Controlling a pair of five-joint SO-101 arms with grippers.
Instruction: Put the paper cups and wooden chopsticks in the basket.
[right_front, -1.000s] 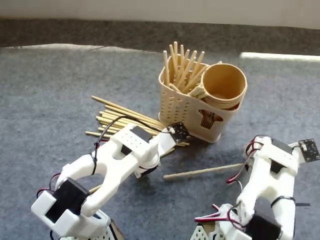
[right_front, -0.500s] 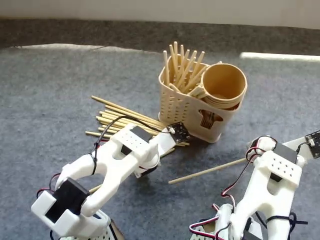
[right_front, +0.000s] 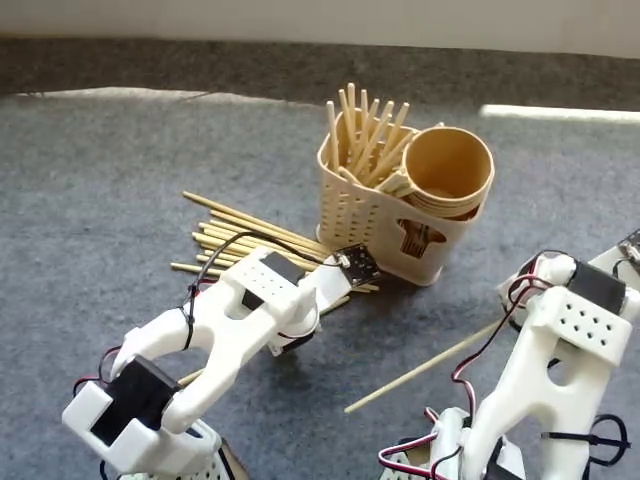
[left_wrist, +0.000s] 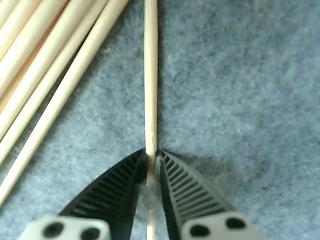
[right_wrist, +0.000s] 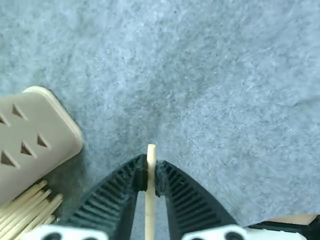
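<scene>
The beige slotted basket (right_front: 375, 225) stands mid-table with several wooden chopsticks (right_front: 362, 125) upright in it and stacked paper cups (right_front: 447, 168) leaning at its right side. A pile of chopsticks (right_front: 245, 243) lies on the carpet to its left. My left gripper (left_wrist: 151, 161) is shut on a single chopstick (left_wrist: 150, 90) that lies beside that pile (left_wrist: 45, 70). My right gripper (right_wrist: 150, 172) is shut on one end of another chopstick (right_wrist: 151, 151), whose long shaft (right_front: 425, 366) slants toward the front of the table. The basket's wall (right_wrist: 35, 132) is close to that gripper.
Grey carpet (right_front: 120, 170) covers the table, with open floor to the left and right of the basket. A pale strip (right_front: 320, 20) runs along the far edge. The left arm's white body (right_front: 230, 330) stretches over the near end of the pile.
The right arm has swung to the right and risen with its chopstick, whose free end has tipped down toward the front. The left arm has kept still.
</scene>
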